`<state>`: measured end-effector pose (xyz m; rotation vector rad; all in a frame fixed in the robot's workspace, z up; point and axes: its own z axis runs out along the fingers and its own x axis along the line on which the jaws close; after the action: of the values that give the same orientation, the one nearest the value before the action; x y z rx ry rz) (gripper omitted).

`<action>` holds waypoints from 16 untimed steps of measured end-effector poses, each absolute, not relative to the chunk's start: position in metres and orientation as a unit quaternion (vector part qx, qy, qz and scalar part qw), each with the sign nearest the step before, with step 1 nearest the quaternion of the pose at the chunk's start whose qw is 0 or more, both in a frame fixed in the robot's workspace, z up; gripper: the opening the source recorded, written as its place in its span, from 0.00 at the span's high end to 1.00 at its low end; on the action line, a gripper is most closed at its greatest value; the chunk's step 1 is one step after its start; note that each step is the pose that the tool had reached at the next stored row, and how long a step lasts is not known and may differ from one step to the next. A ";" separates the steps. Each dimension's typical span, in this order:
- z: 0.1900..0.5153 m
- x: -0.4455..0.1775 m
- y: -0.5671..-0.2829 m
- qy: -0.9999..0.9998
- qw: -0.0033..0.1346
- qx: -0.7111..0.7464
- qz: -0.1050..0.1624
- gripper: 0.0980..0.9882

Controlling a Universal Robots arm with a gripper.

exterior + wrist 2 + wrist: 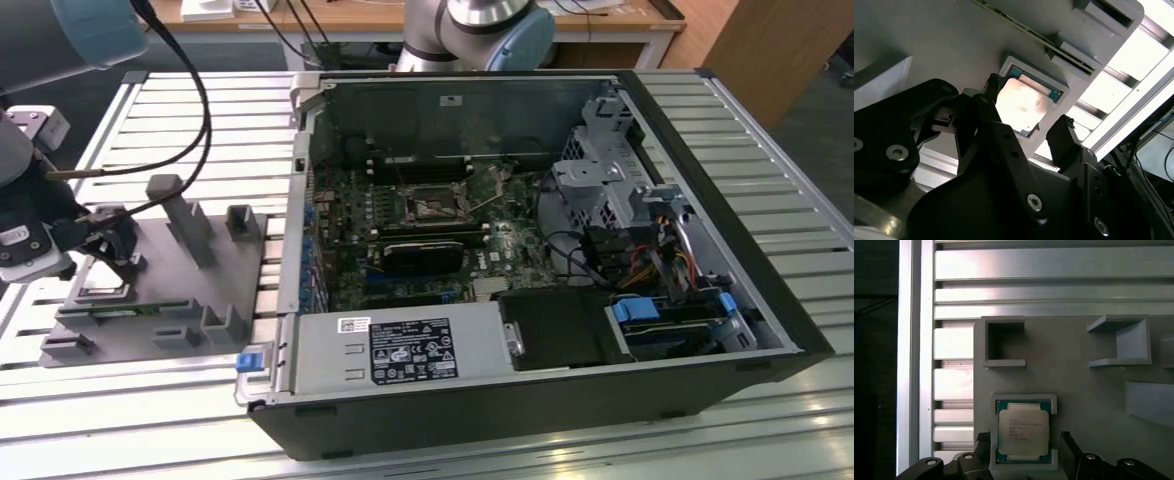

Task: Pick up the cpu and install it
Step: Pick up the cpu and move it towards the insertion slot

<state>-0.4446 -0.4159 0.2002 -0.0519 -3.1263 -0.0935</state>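
The cpu [1023, 430] is a flat square chip with a silver top and a thin green rim. It lies in a shallow square pocket of the grey fixture plate [1079, 385], and shows as a bright square cpu [1021, 102] in the second wrist view. My gripper [1024, 440] is open just above it, with one black finger [1070, 447] on each side of the pocket and not touching the chip. In the exterior view the gripper [110, 250] hangs over the fixture plate [200, 290] at the exterior view's left. The motherboard's bare socket [434, 205] sits inside the open computer case [747, 250].
Upright grey blocks [180, 215] rise from the fixture plate beside my gripper. A black cable [200, 110] loops over the slatted metal table [801, 180]. The case holds a power supply [400, 350], drive cages and wiring. A second robot base [467, 30] stands behind the case.
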 end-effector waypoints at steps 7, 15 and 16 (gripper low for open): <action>0.191 -0.445 -0.411 -0.999 0.007 -0.017 -0.030 0.37; 0.183 -0.446 -0.410 -0.999 0.007 -0.016 -0.030 0.46; 0.183 -0.446 -0.410 -0.999 0.007 -0.016 -0.030 0.46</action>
<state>-0.4463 -0.4104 0.1830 -0.0499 -3.1260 -0.0935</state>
